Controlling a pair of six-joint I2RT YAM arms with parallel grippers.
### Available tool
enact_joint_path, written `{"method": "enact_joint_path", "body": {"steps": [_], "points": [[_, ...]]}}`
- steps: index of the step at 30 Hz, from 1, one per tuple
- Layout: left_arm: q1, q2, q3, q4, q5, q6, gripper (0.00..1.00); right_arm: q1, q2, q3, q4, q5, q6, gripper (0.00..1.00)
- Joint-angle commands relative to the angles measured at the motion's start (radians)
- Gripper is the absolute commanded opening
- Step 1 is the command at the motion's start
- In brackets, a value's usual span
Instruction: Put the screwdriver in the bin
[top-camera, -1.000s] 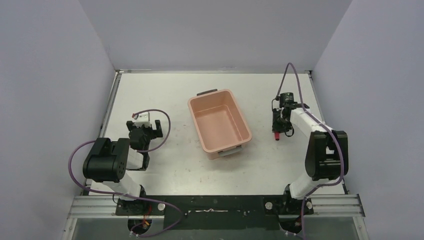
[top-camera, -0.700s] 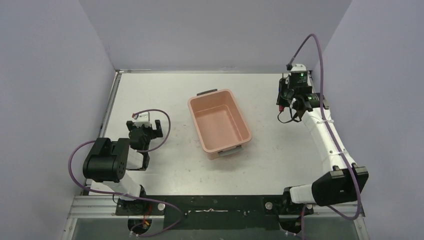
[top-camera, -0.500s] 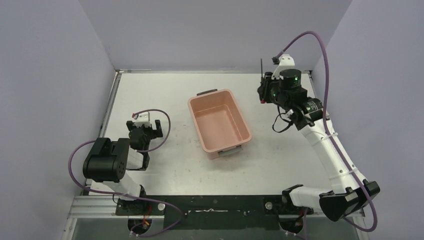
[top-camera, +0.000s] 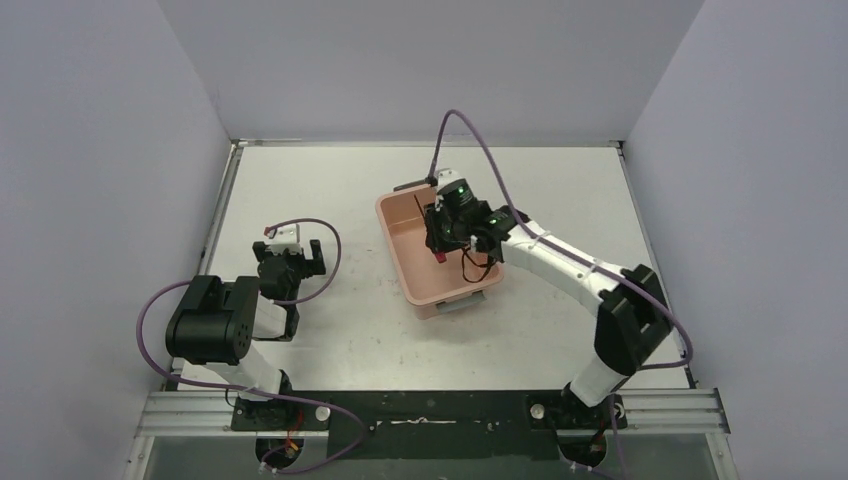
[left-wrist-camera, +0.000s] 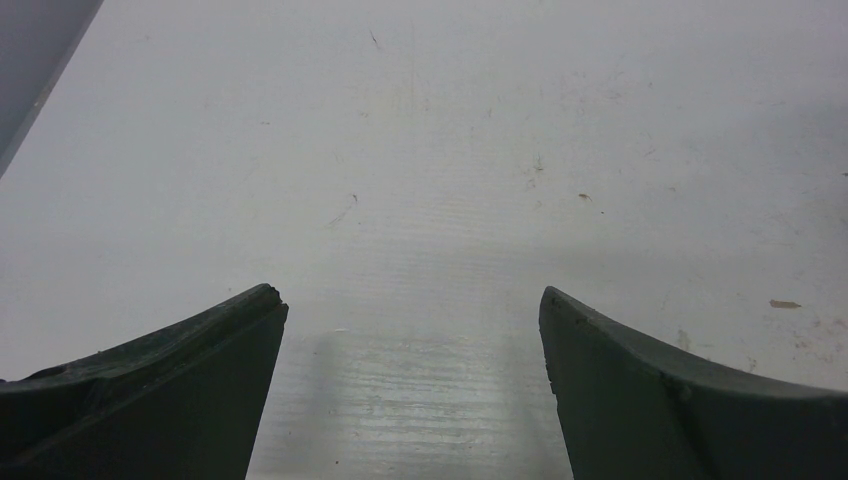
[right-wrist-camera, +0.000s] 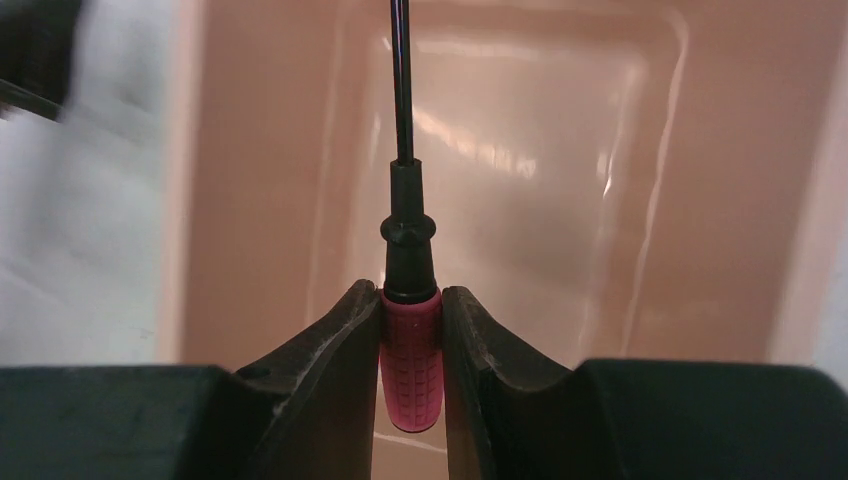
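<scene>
Screwdriver (right-wrist-camera: 408, 240) sits clamped by its red handle between my right gripper's (right-wrist-camera: 411, 300) fingers, shaft pointing ahead above the bin's (right-wrist-camera: 250, 200) pink floor; from overhead I see it held over the bin's middle; my left gripper (left-wrist-camera: 410, 320) rests released, jaws wide, over the table (left-wrist-camera: 450, 150), well apart from the bin.

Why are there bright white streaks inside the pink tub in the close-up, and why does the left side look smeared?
Right wrist view: the streaks are glare on the glossy floor of the bin; the left edge looks motion-blurred, while the screwdriver in the right tool is sharp. Top view: even light, no glare.
</scene>
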Motion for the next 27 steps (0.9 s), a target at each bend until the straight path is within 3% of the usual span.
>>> {"method": "enact_joint_path", "body": {"steps": [1, 11, 13, 15, 17, 24, 27], "points": [[0.000, -0.010, 0.018, 0.036, -0.002, -0.002, 0.97, 0.008, 0.087, -0.070, 0.022, 0.024, 0.077, 0.00], [0.000, -0.010, 0.018, 0.037, -0.002, -0.002, 0.97, 0.009, 0.293, -0.122, 0.054, 0.085, 0.118, 0.01], [0.000, -0.010, 0.019, 0.038, -0.002, -0.002, 0.97, 0.010, 0.312, -0.116, 0.047, 0.092, 0.125, 0.11], [0.000, -0.009, 0.019, 0.039, -0.002, -0.002, 0.97, 0.010, 0.311, -0.112, 0.036, 0.099, 0.132, 0.37], [0.000, -0.008, 0.018, 0.038, -0.002, -0.002, 0.97, 0.011, 0.293, -0.106, 0.029, 0.107, 0.138, 0.51], [0.000, -0.007, 0.019, 0.039, -0.002, -0.002, 0.97, 0.028, 0.178, -0.052, -0.027, 0.156, 0.126, 0.75], [0.000, -0.008, 0.018, 0.037, -0.002, -0.002, 0.97, 0.044, 0.116, -0.020, -0.050, 0.177, 0.106, 0.90]]}}
